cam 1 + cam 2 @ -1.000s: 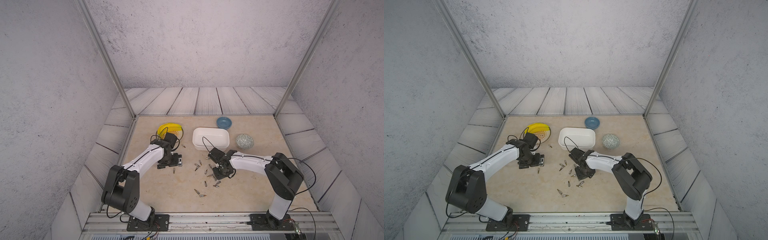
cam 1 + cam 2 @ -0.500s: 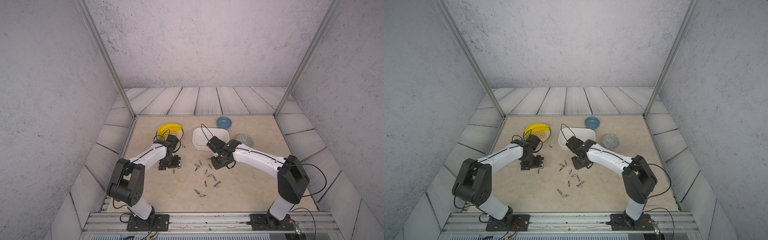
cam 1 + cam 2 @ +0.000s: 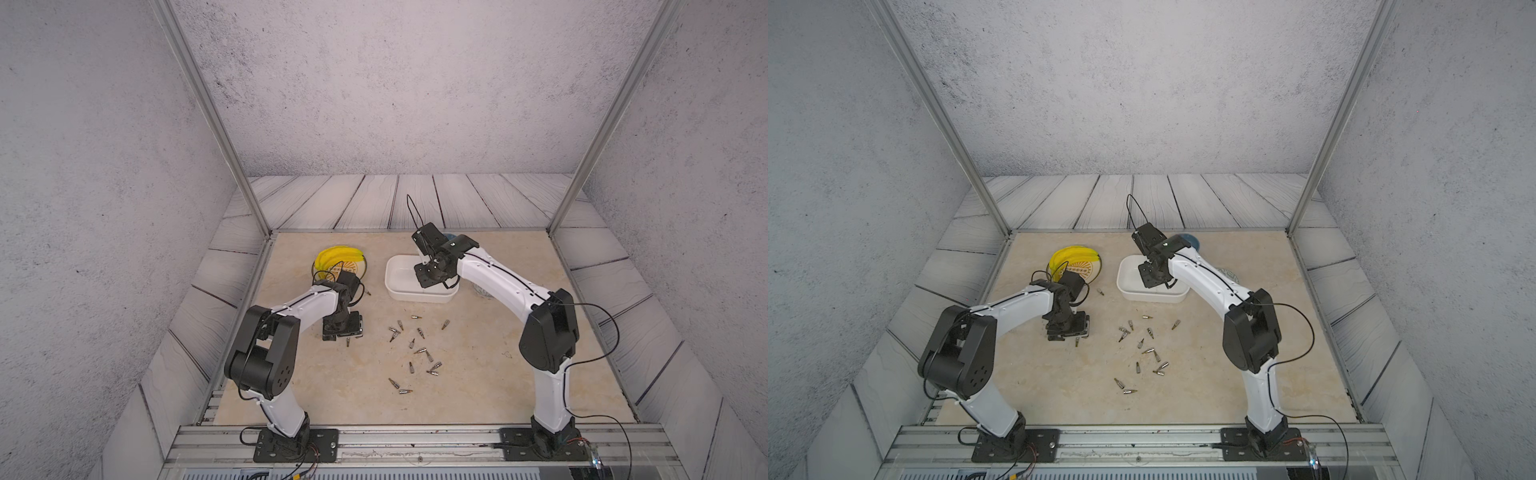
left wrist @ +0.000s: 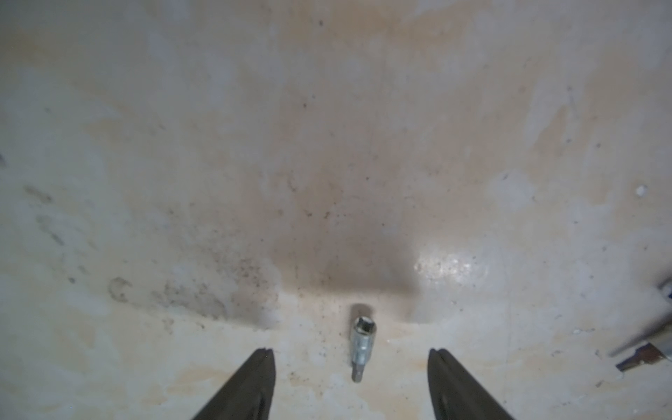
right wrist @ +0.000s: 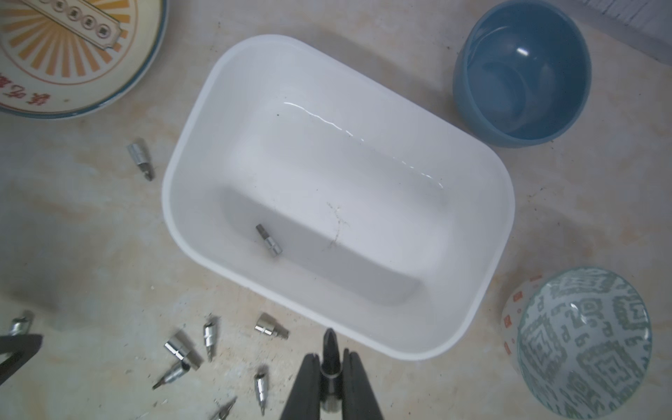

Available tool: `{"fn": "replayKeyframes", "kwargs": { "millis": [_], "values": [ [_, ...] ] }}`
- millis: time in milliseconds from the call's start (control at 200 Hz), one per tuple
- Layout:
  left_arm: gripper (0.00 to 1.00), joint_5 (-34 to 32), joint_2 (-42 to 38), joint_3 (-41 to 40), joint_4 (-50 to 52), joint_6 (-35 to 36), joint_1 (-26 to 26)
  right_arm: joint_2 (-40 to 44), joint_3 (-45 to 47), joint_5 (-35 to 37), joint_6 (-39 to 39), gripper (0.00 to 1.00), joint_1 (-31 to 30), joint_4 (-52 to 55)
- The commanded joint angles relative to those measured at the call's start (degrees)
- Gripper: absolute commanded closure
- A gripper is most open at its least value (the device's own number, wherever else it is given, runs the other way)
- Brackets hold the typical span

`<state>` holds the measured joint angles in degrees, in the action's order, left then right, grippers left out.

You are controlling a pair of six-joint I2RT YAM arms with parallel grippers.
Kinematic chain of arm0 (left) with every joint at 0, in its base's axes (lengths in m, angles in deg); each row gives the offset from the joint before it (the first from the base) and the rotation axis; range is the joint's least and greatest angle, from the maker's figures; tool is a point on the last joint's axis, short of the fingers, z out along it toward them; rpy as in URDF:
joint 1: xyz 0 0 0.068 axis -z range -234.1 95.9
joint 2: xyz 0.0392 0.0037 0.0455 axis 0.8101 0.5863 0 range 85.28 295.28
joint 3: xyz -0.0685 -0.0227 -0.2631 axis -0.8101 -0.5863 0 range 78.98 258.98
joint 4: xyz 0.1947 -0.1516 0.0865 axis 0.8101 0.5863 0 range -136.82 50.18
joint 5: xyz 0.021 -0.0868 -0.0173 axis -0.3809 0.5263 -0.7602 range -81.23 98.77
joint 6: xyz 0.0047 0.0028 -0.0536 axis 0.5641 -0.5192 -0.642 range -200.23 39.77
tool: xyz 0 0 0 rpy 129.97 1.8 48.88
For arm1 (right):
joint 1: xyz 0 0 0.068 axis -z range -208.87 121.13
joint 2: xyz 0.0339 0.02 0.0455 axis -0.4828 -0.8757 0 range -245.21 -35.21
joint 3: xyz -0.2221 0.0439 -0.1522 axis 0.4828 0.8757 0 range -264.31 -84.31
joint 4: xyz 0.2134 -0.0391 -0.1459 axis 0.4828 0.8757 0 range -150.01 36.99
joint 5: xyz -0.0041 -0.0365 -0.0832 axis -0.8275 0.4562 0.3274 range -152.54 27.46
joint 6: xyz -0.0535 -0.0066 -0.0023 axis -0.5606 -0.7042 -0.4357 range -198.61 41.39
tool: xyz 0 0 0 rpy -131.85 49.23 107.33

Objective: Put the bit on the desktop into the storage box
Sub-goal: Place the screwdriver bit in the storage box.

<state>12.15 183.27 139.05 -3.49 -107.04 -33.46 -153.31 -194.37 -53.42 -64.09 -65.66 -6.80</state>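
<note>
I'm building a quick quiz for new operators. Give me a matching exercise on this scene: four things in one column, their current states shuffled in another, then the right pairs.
Column one
1. left gripper
2. right gripper
3. storage box
4. blue bowl

Column two
A. empty
B. shut on a dark-tipped bit
C. open, astride a flat-lying bit on the desktop
D. holds a single bit

Pairs: 1-C; 2-B; 3-D; 4-A
</note>
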Motion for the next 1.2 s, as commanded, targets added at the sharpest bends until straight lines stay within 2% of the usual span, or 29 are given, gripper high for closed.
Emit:
{"fn": "replayKeyframes", "kwargs": {
  "millis": [0, 155, 300, 436, 506, 576, 611, 696, 831, 936, 1111, 1196],
  "values": [
    [0.30, 0.7, 1.2, 0.9, 0.4, 0.1, -0.1, -4.6, -5.3, -1.0, -2.1, 1.00, 1.7, 3.0],
    [0.35, 0.8, 1.7, 1.2, 0.3, 0.2, -0.1, -9.9, -10.2, -1.9, -2.2, 1.00, 3.2, 4.8],
    [0.37, 0.9, 2.8, 1.6, 0.5, 0.2, 0.0, -11.0, -12.0, -2.8, -2.3, 0.92, 4.1, 5.0],
    [0.44, 0.5, 3.4, 2.1, 0.9, 0.2, -0.1, -12.2, -15.0, -3.8, -2.3, 0.89, 4.4, 8.5],
    [0.46, 0.5, 3.9, 2.2, 0.7, 0.3, -0.1, -12.6, -16.6, -3.9, -2.3, 0.84, 4.5, 10.8],
    [0.49, 0.5, 4.7, 2.7, 0.7, 0.3, 0.0, -12.5, -16.9, -3.8, -2.4, 0.74, 4.5, 11.3],
    [0.50, 0.5, 5.0, 2.8, 0.7, 0.3, -0.1, -12.5, -17.0, -3.7, -2.5, 0.72, 4.6, 11.4],
    [0.56, 0.5, 5.9, 2.9, 0.6, 0.3, 0.0, -12.3, -17.0, -3.7, -2.5, 0.58, 4.5, 11.6],
    [0.66, 0.7, 6.0, 2.6, 0.6, 0.4, -0.1, -12.2, -17.0, -3.5, -2.4, 0.45, 4.7, 12.1],
    [0.71, 0.7, 5.8, 2.2, 0.7, 0.4, -0.1, -12.2, -17.0, -3.7, -2.4, 0.39, 4.8, 12.5],
    [0.76, 0.6, 5.9, 1.5, 0.7, 0.4, 0.0, -10.6, -15.4, -3.6, -2.1, 0.37, 4.9, 12.7],
    [0.81, 0.3, 5.8, 0.8, 0.5, 0.3, 0.0, -8.5, -13.4, -3.6, -1.6, 0.31, 4.9, 13.1]
  ]
}}
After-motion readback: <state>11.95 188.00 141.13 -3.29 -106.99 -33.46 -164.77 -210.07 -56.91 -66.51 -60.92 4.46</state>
